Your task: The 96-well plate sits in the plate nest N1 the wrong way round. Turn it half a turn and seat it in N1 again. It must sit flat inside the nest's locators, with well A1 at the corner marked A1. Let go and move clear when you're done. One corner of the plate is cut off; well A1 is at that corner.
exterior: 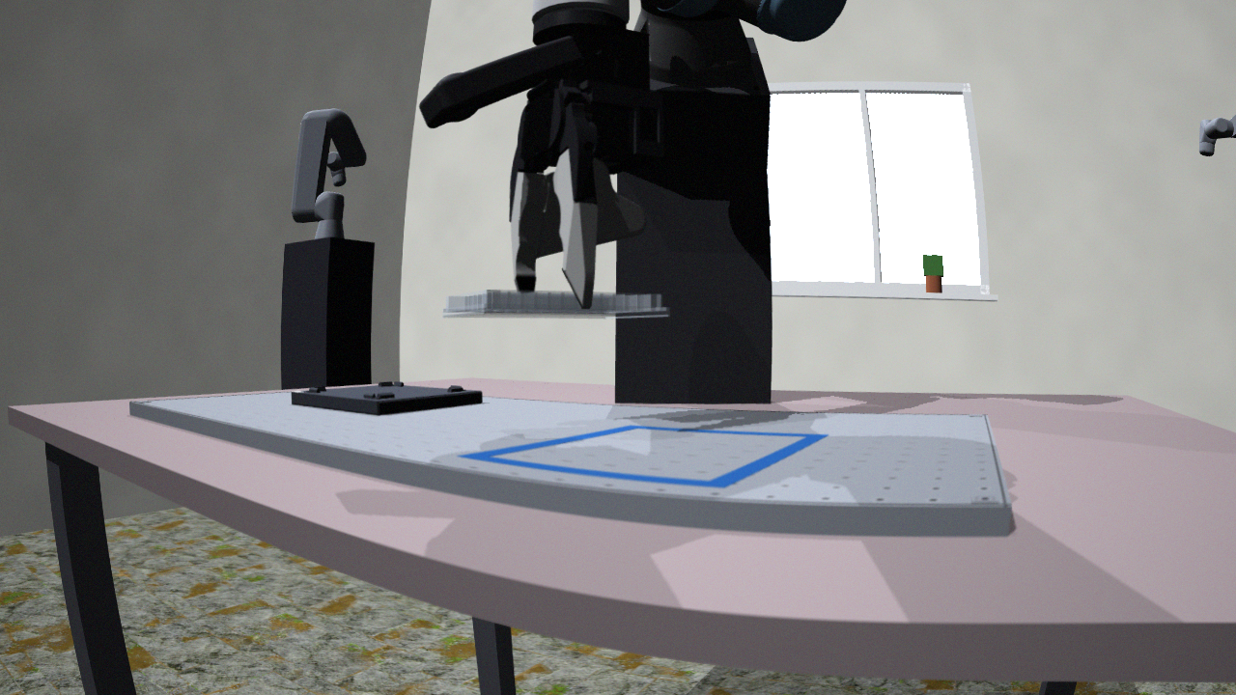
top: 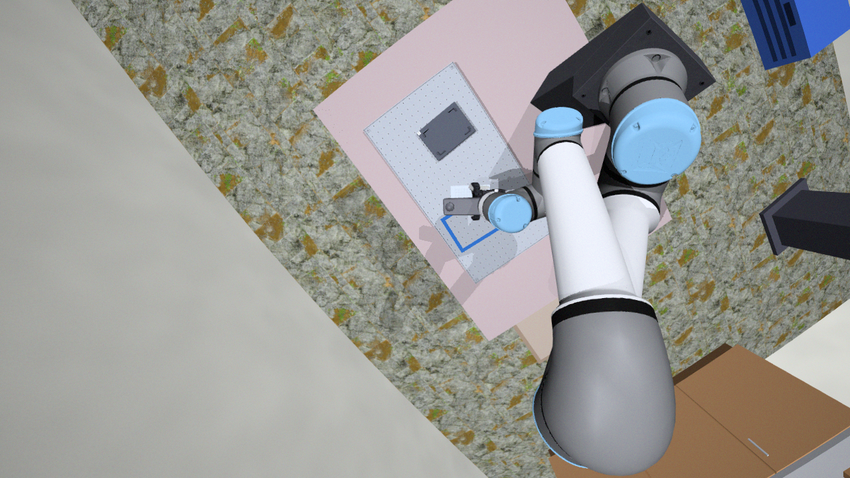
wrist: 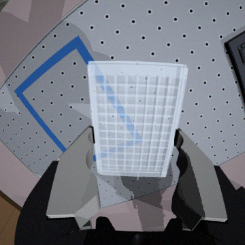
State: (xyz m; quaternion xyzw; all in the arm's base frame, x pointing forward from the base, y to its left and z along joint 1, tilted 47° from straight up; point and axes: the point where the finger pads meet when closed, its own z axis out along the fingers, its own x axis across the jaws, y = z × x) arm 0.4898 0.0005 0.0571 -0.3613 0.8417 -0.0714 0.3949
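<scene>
My gripper point(top: 473, 202) point(exterior: 552, 285) point(wrist: 134, 128) is shut on the clear 96-well plate point(top: 459, 190) point(exterior: 552, 303) point(wrist: 136, 116), gripping its two long sides. It holds the plate level, high above the perforated board point(top: 398, 148) point(exterior: 907, 484) point(wrist: 163, 30). The plate hangs over the near edge of a blue marked rectangle point(top: 469, 243) point(exterior: 604, 473) point(wrist: 47, 61). The dark plate nest N1 point(top: 447, 131) point(exterior: 384, 400) point(wrist: 238, 51) stands empty further along the board. I cannot tell which corner of the plate is cut off.
The board lies on a pink table point(top: 505, 47) point(exterior: 1080, 553). The robot's black pedestal point(exterior: 691, 259) rises behind the board. A black stand with a grey arm point(exterior: 326, 311) stands behind the nest. A brown box point(top: 742, 403) and a blue box point(top: 784, 29) sit off the table.
</scene>
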